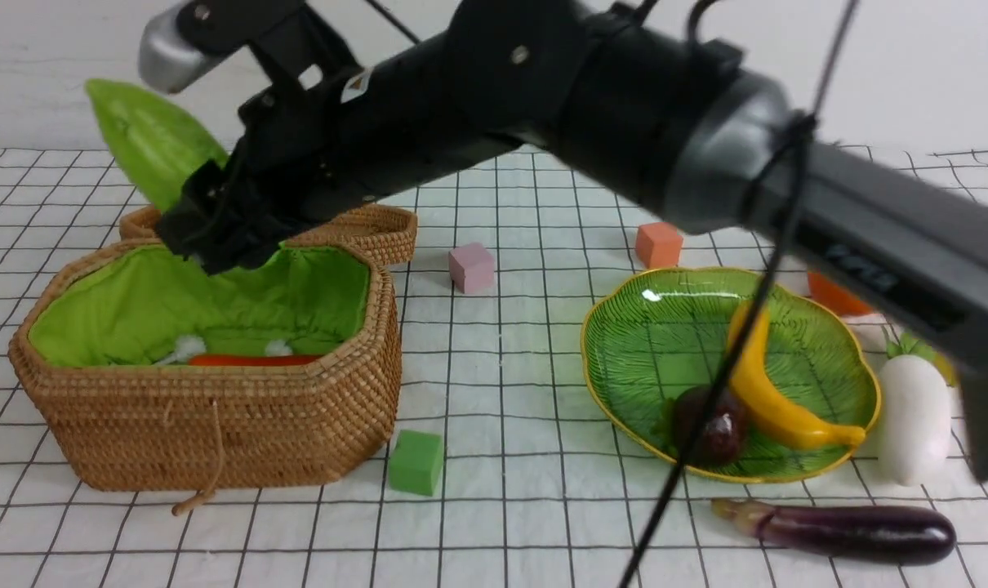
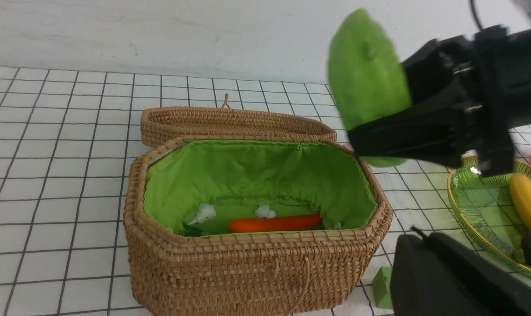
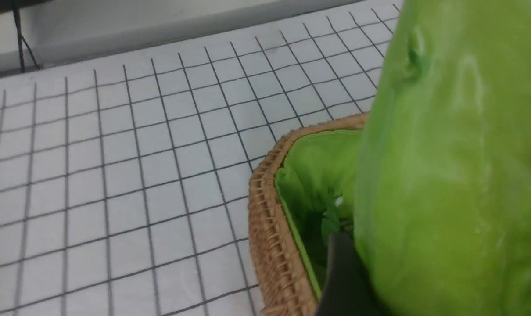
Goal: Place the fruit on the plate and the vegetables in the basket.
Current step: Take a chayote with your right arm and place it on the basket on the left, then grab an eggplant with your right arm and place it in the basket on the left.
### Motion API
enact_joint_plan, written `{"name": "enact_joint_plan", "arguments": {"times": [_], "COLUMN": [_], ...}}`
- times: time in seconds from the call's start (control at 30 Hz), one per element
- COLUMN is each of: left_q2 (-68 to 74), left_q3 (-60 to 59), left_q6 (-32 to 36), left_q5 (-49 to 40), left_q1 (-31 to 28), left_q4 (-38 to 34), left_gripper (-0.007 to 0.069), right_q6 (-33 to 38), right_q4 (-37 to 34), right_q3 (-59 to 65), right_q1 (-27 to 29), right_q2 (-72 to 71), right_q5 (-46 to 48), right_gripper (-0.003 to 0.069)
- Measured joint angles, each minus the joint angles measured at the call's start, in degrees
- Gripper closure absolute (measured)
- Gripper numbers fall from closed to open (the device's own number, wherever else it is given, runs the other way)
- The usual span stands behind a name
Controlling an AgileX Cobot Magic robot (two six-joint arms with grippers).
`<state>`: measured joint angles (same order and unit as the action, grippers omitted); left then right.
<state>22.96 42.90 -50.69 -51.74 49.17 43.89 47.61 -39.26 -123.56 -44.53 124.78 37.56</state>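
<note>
We are on the vegetable half of the job. The right gripper (image 1: 216, 233) is clamped on the light-green gourd (image 1: 155, 143) and holds it tilted above the back rim of the basket (image 1: 216, 425), clear of the lining. The carrot (image 1: 249, 360) already lies on the basket floor. The banana (image 1: 776, 392) and the mangosteen (image 1: 710, 425) are on the plate (image 1: 649, 343).

Next, we judge, the gourd has to come down inside the walls before the jaws part, landing beside the carrot rather than on the rim.

Left to sort: the radish (image 1: 914, 416) just beside the plate's right edge, the eggplant (image 1: 853, 531) toward the table's front right corner, and the persimmon (image 1: 837, 298) behind the plate.

The front view alone shows all three. The left wrist view shows part of the basket floor, with the grip seen from the side. The right wrist view is filled on the right by the gourd, above one basket corner. The left gripper (image 2: 428, 250) has its jaws together, and we see nothing in them.
</note>
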Motion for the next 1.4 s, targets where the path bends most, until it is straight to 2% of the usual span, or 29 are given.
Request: {"name": "enact_joint_plan", "arguments": {"times": [0.07,0.1,0.13,0.17,0.23,0.27,0.33,0.4,0.43,0.47,0.5,0.53,0.57,0.6,0.67,0.7,0.73,0.77,0.83,0.93,1.03,1.07,1.1,1.27,1.4], "left_q2": [0.00,0.00,0.00,0.00,0.00,0.00,0.00,0.00,0.00,0.00,0.00,0.19,0.41,0.79,1.85,2.62,2.74,3.50,4.27,4.74,4.74,4.74,4.74,4.74,4.74], "left_q3": [0.00,0.00,0.00,0.00,0.00,0.00,0.00,0.00,0.00,0.00,0.00,0.00,0.00,0.00,0.00,-0.05,-0.05,-0.05,-0.09,-0.09,-0.09,-0.09,-0.09,-0.09,-0.09], "left_q6": [0.00,0.00,0.00,0.27,1.49,1.63,4.53,8.49,9.00,14.45,15.16,21.30,24.66,28.91,36.33,40.75,41.43,45.76,50.27,55.33,57.16,57.28,57.49,57.53,57.55], "left_q5": [0.00,0.00,0.00,0.00,0.22,0.28,1.27,3.12,3.37,5.66,5.92,7.71,8.26,8.97,9.56,9.56,9.56,9.48,9.48,9.66,9.83,9.83,9.83,9.77,9.72], "left_q1": [0.00,0.00,0.00,0.00,0.00,0.00,0.00,0.00,0.00,0.00,0.00,0.00,0.00,0.00,0.00,0.00,0.00,0.00,0.00,0.00,0.00,0.00,0.00,0.00,0.00], "left_q4": [-0.14,-0.56,-0.66,-1.22,-1.94,-2.03,-3.70,-6.56,-7.00,-12.17,-12.86,-19.12,-22.50,-26.79,-34.35,-39.19,-39.95,-44.88,-50.95,-56.45,-58.21,-58.21,-58.47,-58.81,-59.11], "left_gripper": [0.0638,0.0638,0.0638,0.0638,0.0638,0.0638,0.0638,0.0638,0.0638,0.0638,0.0638,0.0638,0.0638,0.0638,0.0638,0.0638,0.0638,0.0638,0.0638,0.0638,0.0638,0.0638,0.0638,0.0638,0.0638], "right_q6": [1.19,1.55,1.62,1.63,1.13,0.85,-3.99,-10.81,-10.81,-19.04,-19.04,-25.02,-27.84,-29.88,-32.67,-34.21,-34.42,-35.61,-37.37,-40.12,-40.88,-40.88,-40.10,-34.23,-23.68], "right_q4": [-0.06,0.06,0.06,1.40,3.38,3.88,8.29,12.77,12.77,17.99,17.99,22.69,25.81,28.83,33.15,36.07,36.43,38.56,40.39,42.05,42.72,42.72,42.93,42.62,40.67], "right_q3": [-1.55,-3.16,-3.38,-3.80,-3.85,-3.84,-4.10,-4.21,-4.21,-4.32,-4.32,-4.54,-4.75,-4.75,-4.43,-3.30,-3.08,-1.08,3.86,16.11,31.56,31.56,41.91,58.82,71.83], "right_q1": [0.00,0.00,0.00,0.00,0.05,0.05,0.05,0.05,0.05,0.05,0.05,0.05,0.05,0.05,0.05,0.05,0.05,0.05,0.18,1.57,5.26,5.60,9.20,15.45,20.54], "right_q2": [2.22,4.97,5.23,6.85,6.90,6.84,5.12,1.95,1.56,-2.66,-3.17,-7.84,-9.35,-12.20,-15.70,-18.24,-19.05,-22.08,-26.59,-37.12,-47.00,-47.65,-53.22,-58.65,-58.11], "right_q5": [-0.63,-1.21,-1.29,-1.86,-1.80,-1.71,0.95,6.56,7.30,14.88,15.81,23.45,27.06,30.74,33.08,33.77,33.89,34.10,34.16,34.10,34.15,34.15,34.47,34.40,28.10], "right_gripper": [0.0202,0.0146,0.0136,0.0043,-0.0003,-0.0006,-0.0006,0.0035,0.0041,0.0113,0.0123,0.0214,0.0266,0.0351,0.0468,0.0554,0.0579,0.0641,0.0666,0.0666,0.0662,0.0662,0.0652,0.0599,0.0424]}}
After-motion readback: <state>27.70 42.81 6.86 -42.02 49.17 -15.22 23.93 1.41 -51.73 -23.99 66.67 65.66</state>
